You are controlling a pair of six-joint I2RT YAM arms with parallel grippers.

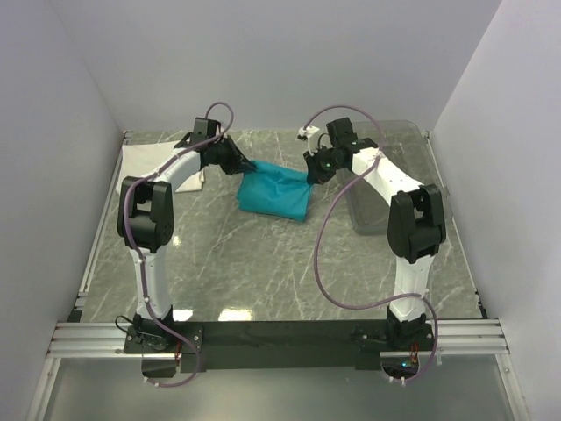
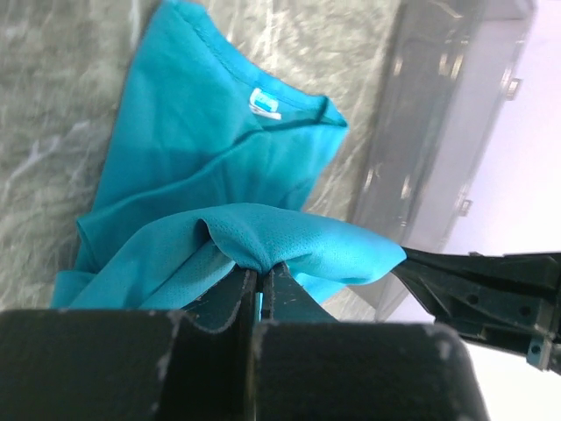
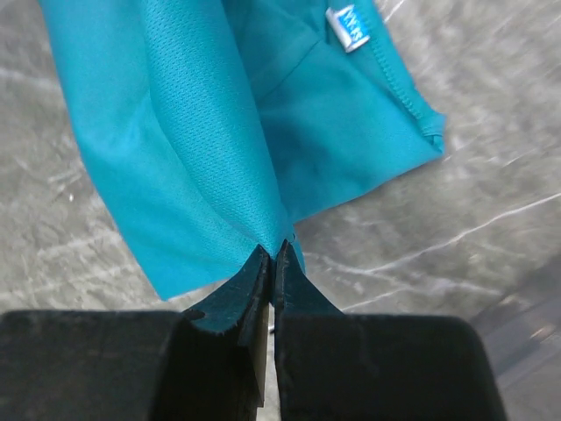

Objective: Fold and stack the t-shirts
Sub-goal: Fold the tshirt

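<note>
Both jaws pinch teal shirt (image 1: 273,195) near bin (image 1: 358,213).

the left arm (image 1: 147,219) and right arm (image 1: 414,224) rise from their bases at the near edge, elbows bent high, forearms angled inward toward each other. the left gripper (image 1: 246,165) points right and the right gripper (image 1: 310,176) points left, the two apart. each has its jaws pressed together, pinching a fold of the teal t-shirt (image 1: 276,195).
</note>
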